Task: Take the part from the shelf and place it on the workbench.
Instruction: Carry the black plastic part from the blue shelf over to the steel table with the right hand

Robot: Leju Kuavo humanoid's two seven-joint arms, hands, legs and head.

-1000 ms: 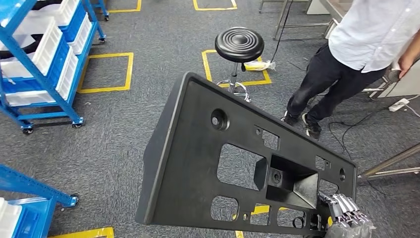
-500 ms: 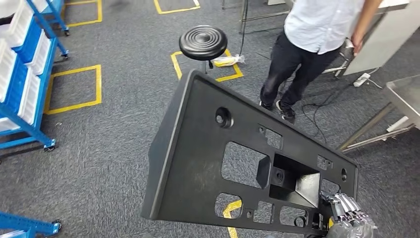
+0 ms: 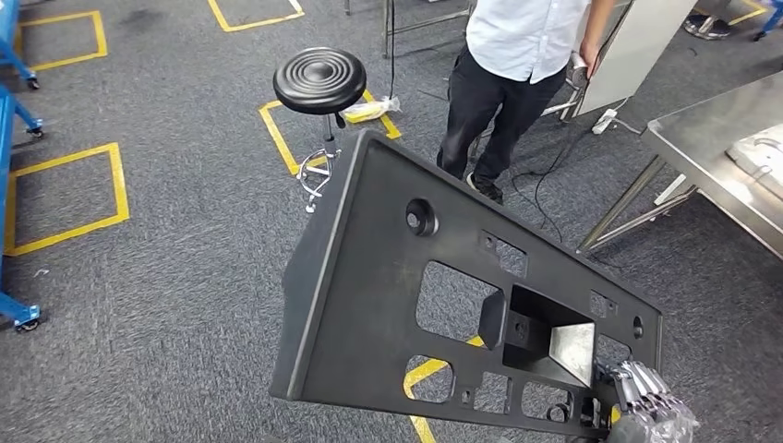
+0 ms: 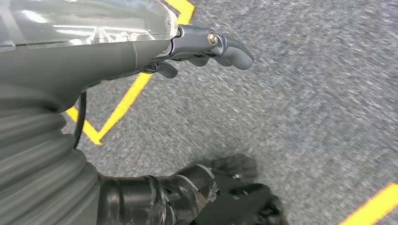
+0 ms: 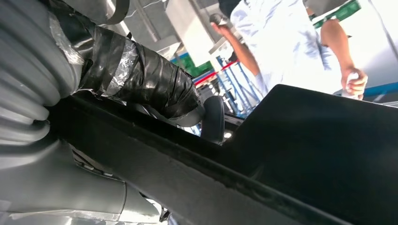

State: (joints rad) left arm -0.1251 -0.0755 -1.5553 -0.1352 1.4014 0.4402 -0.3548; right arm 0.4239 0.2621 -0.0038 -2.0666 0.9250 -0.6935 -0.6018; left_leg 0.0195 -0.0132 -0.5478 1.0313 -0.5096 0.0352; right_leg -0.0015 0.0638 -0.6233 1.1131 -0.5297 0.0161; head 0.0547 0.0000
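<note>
Right hand (image 3: 646,406) clamped on lower corner of black part (image 3: 443,305), fingers wrapped over edge; part tilted, held above carpet w/ most of its span cantilevered away from grip. Left hand (image 4: 206,44) hangs empty, fingers loosely apart. Workbench (image 3: 711,157) ahead-right, person (image 3: 517,74) near it. Risk: one-corner grip, part could twist/slip or clip bench edge.

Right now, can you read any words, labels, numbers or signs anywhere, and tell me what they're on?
None can be read.
black part, held by the right hand: bare moulded plastic, no print.
Yellow floor tape: plain outlines, no characters.
workbench: no label.
</note>
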